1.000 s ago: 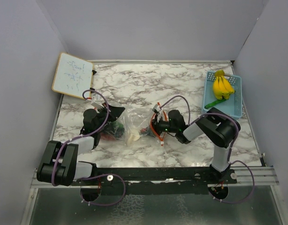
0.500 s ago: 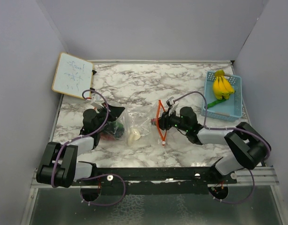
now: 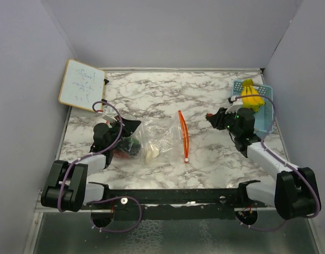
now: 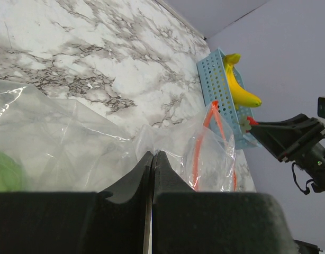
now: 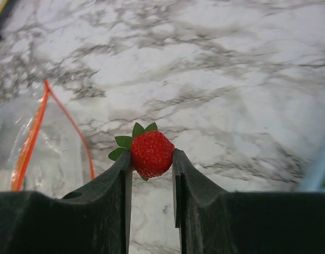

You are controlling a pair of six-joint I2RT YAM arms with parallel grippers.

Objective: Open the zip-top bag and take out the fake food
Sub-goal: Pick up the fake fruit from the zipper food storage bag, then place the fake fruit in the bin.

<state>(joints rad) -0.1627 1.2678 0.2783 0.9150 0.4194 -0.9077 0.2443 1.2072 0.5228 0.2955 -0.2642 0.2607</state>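
Note:
The clear zip-top bag lies at the table's middle left, its orange zip mouth open toward the right. Inside show dark red and green fake food and a pale piece. My left gripper is shut on the bag's plastic, with a lime-green fruit behind it. My right gripper is shut on a red toy strawberry, held above the table between the bag and the basket. The orange zip also shows in the right wrist view.
A light-blue slotted basket stands at the far right with a yellow banana bunch and a green piece in it. A small whiteboard leans at the back left. Grey walls close three sides.
My right gripper has pulled out of the bag's mouth and moved right toward the basket with the strawberry. The bag's mouth now lies open on the table. The left gripper has held still.

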